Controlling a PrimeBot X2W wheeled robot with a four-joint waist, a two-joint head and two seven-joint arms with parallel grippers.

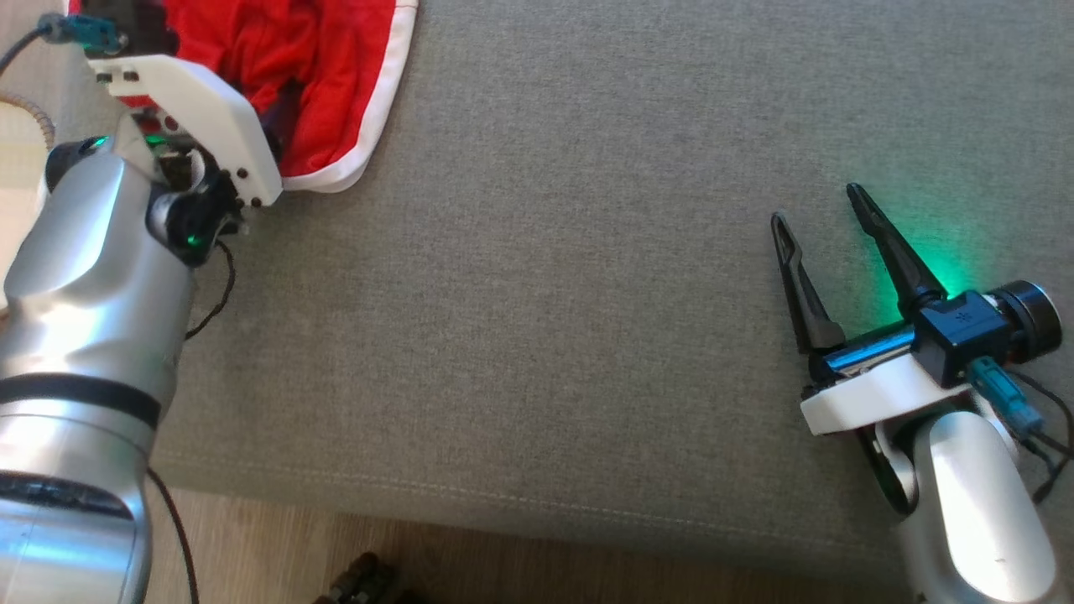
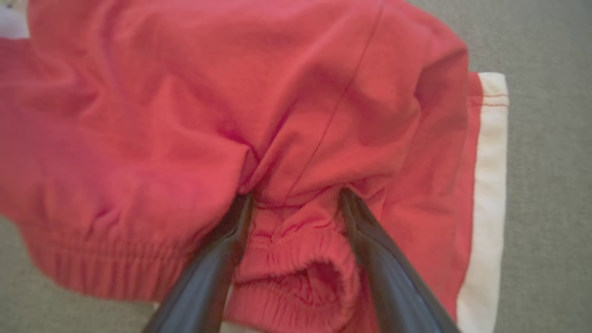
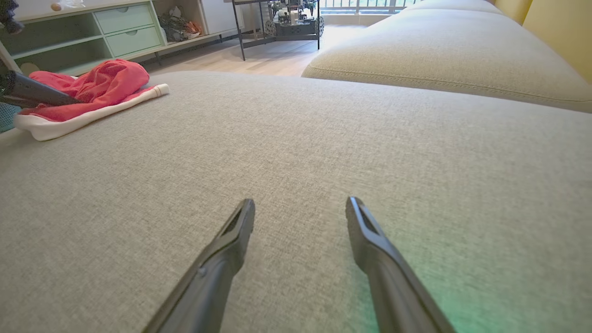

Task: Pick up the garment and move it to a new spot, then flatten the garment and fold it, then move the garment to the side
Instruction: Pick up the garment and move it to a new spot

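The garment (image 1: 336,75) is a crumpled red piece with a white trim, lying at the top left of the grey cushion. My left arm's white wrist mount (image 1: 193,109) hangs over its near edge. In the left wrist view my left gripper (image 2: 296,194) is open, its fingertips pressed into the garment (image 2: 185,115), and a bunched elastic waistband (image 2: 296,268) sits between the two fingers. My right gripper (image 1: 817,205) stands open and empty low over bare cushion at the right, far from the cloth. From the right gripper (image 3: 301,202) the garment (image 3: 97,85) shows at the far left.
The grey sofa cushion (image 1: 545,294) ends at a seamed front edge (image 1: 503,495) with wooden floor below. A second cushion (image 3: 439,51) lies beyond. A pale green cabinet (image 3: 92,27) and a black metal stand (image 3: 277,18) are across the room.
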